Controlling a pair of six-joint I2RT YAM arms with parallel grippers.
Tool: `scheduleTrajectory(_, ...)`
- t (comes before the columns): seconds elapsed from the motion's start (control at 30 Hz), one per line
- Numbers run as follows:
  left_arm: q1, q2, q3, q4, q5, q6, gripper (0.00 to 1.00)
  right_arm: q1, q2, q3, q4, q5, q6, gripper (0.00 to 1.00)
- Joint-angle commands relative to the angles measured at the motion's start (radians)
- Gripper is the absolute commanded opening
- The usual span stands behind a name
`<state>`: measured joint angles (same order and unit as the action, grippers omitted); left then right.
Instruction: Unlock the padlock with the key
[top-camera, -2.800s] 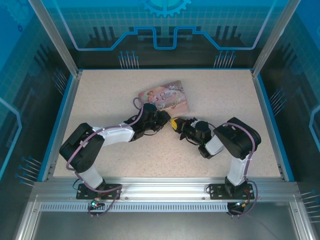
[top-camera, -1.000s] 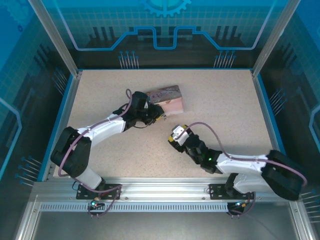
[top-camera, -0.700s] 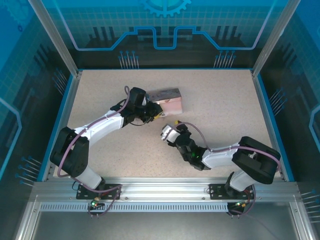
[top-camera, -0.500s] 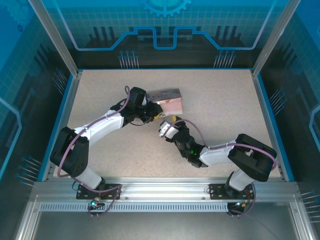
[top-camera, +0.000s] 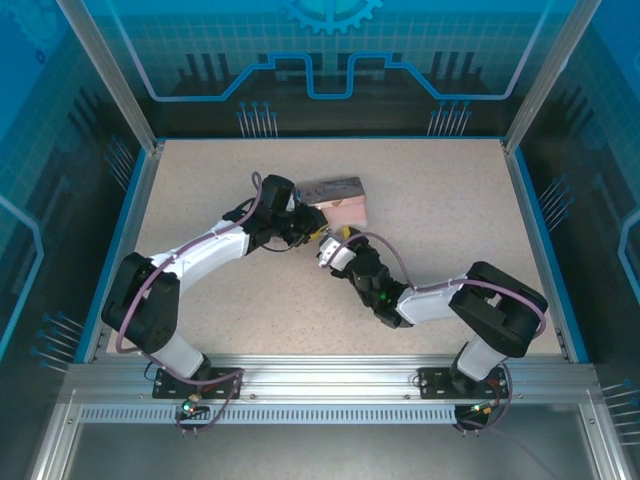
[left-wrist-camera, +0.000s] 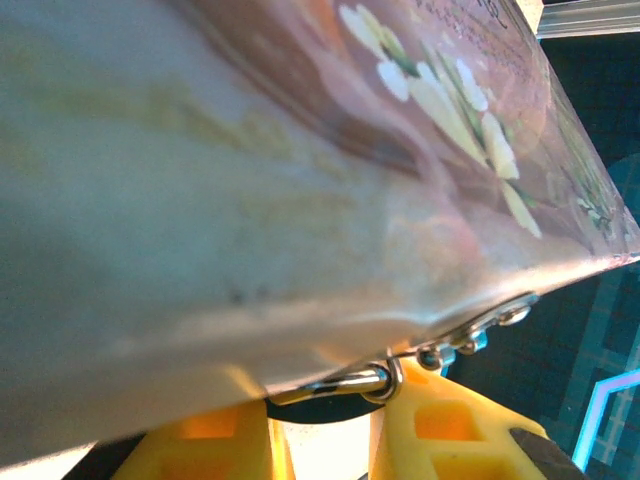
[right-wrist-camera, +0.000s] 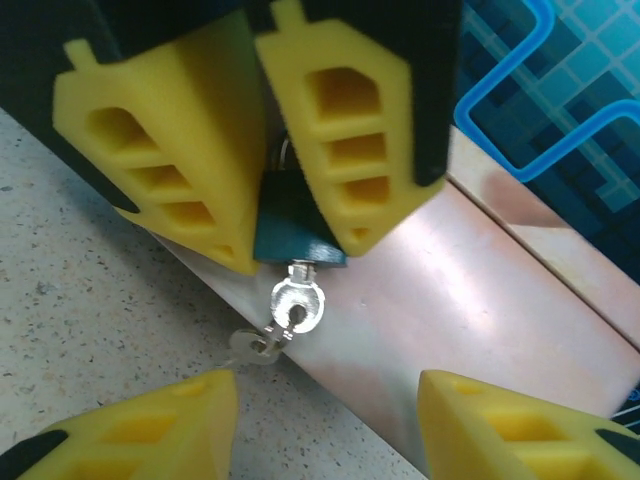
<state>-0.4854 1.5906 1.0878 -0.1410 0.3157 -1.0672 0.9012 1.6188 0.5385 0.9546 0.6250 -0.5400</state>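
Note:
The padlock (right-wrist-camera: 290, 238) shows its blue body pinched between the yellow fingers (right-wrist-camera: 170, 150) of my left gripper (top-camera: 306, 228), which is shut on it. The key (right-wrist-camera: 298, 301) sticks out of the padlock's underside, its round head hanging free, and a second small metal tab (right-wrist-camera: 252, 346) dangles from it. In the left wrist view the thin metal shackle (left-wrist-camera: 372, 380) runs between that gripper's fingertips, against the pink tin. My right gripper (right-wrist-camera: 325, 425) is open, its two fingertips standing wide apart on either side below the key, touching nothing.
The pink illustrated tin (top-camera: 338, 200) stands tilted just behind both grippers, its shiny underside (right-wrist-camera: 480, 300) close behind the key. The speckled table (top-camera: 450, 200) is bounded by a blue rim and glass walls.
My right arm has raised and turned its gripper right beneath the left gripper and the key; its jaws have opened and are now closing. The left arm has raised its gripper a little.

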Motion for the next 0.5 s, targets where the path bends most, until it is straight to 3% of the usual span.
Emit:
scheduleTrajectory(0.0, -0.010, 0.007, 0.041, 0.057, 0.059, -0.012, 0.00, -0.007, 0.023, 0.035, 0.052, -0.011, -0.018, 0.50)
scheduleTrajectory(0.47, -0.016, 0.010, 0.033, 0.063, 0.059, -0.023, 0.00, -0.008, 0.084, 0.077, 0.073, 0.002, 0.001, 0.39)
